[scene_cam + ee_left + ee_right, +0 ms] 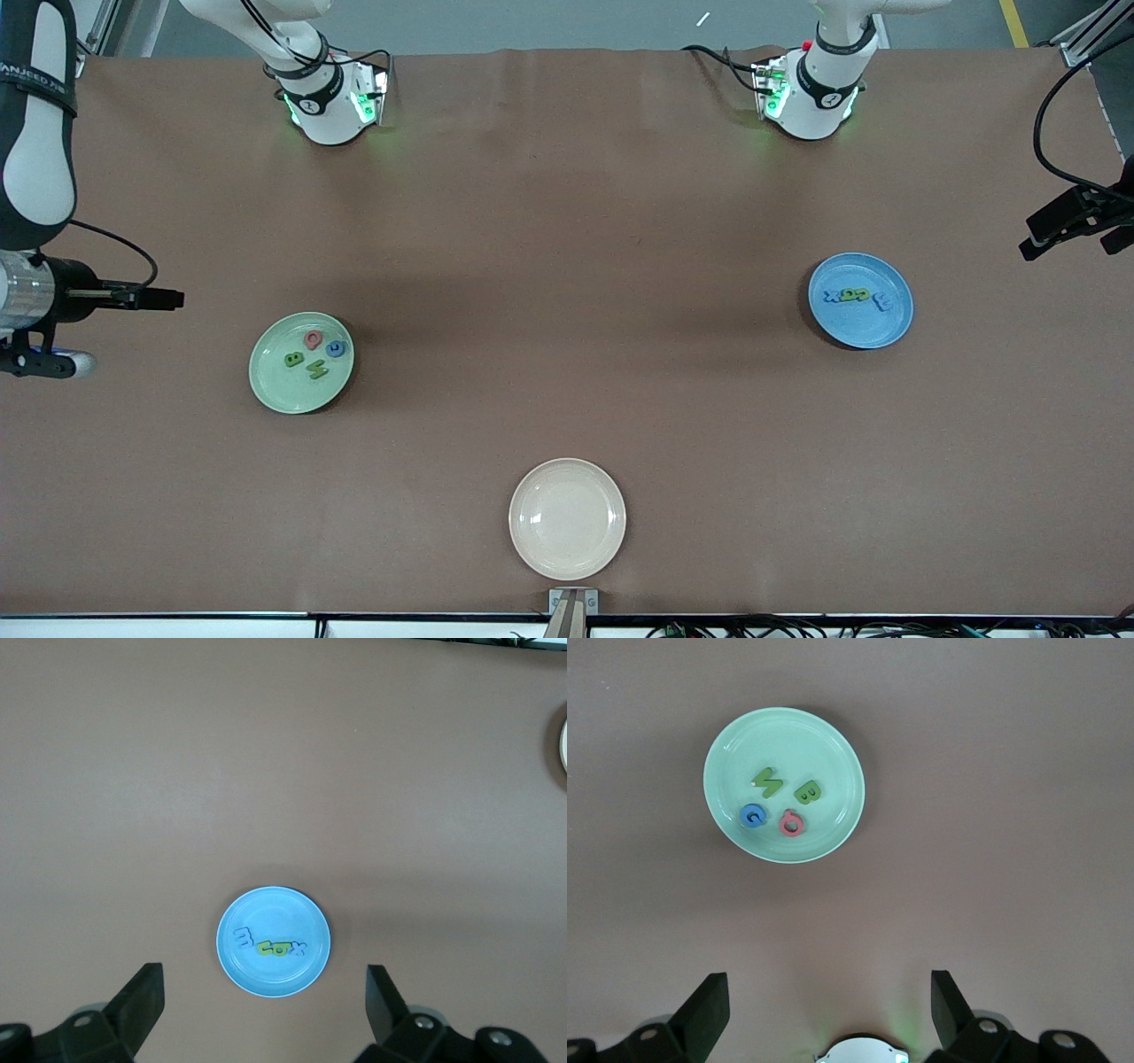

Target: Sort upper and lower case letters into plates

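The pale green plate (266, 381) lies toward the right arm's end of the table and holds several letters: a pink ring-shaped one (313, 338), a blue one (336, 348) and two green ones (293, 359). The blue plate (864, 332) lies toward the left arm's end, with several blue and green letters (853, 295) in a row. High over the table, my right gripper (828, 976) is open and empty, and its view shows the green plate (824, 744) far below. My left gripper (264, 970) is open and empty high over the blue plate (275, 979).
An empty cream plate (567, 554) sits near the table's front edge, midway between the two arms. The arm bases (332, 106) (811, 93) stand along the back edge. Cables run along the front edge.
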Robot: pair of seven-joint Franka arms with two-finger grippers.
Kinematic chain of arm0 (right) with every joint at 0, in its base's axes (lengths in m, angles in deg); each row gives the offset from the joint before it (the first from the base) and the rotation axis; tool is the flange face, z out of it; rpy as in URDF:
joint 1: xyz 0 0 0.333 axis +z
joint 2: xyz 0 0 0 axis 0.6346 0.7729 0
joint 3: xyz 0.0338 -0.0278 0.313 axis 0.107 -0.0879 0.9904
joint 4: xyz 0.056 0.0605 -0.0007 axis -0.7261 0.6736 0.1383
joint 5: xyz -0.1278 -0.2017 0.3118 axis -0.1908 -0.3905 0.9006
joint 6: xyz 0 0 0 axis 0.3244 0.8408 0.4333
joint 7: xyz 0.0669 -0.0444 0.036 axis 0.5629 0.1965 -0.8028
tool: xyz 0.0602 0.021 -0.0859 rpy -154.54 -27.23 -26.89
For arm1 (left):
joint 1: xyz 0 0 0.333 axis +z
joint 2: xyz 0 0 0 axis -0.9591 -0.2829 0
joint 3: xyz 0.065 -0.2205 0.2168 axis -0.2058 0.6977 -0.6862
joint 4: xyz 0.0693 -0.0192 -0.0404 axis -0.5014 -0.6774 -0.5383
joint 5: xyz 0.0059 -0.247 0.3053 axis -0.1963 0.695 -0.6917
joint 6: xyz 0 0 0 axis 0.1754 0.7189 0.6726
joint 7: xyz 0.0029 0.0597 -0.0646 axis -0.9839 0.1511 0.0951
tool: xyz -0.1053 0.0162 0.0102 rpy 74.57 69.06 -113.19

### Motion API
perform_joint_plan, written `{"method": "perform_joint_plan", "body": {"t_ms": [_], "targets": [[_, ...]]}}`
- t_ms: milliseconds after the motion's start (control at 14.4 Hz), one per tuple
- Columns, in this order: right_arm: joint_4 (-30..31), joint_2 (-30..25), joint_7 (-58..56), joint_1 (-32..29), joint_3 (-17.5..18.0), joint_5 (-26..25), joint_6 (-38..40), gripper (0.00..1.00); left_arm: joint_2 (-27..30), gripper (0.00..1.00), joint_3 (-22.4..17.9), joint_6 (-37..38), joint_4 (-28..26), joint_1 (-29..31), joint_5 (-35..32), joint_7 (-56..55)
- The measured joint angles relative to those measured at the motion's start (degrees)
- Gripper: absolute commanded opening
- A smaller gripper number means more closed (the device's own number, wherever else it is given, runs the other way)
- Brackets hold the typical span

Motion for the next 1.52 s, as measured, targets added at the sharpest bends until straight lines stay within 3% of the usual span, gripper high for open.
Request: {"method": "perform_joint_plan", "body": {"t_ms": [554, 1039, 1524], "targets": [[-5.2, 0.0, -1.5, -0.6, 0.1, -2.2, -0.1, 1.00, 0.0, 1.00, 0.0, 0.0, 0.0, 0.0, 0.0, -0.3], [-6.1, 0.1, -1.7, -3.1, 0.1, 2.3, -0.6, 1.00, 0.0, 1.00, 0.1, 1.0, 0.0, -0.1, 0.0, -0.4], [-6.5, 0.1, -2.2, -2.5, 1.1, 2.5, -1.8, 1.00, 0.1, 1.00, 0.1, 1.0, 0.1, -0.1, 0.0, -0.4]]}}
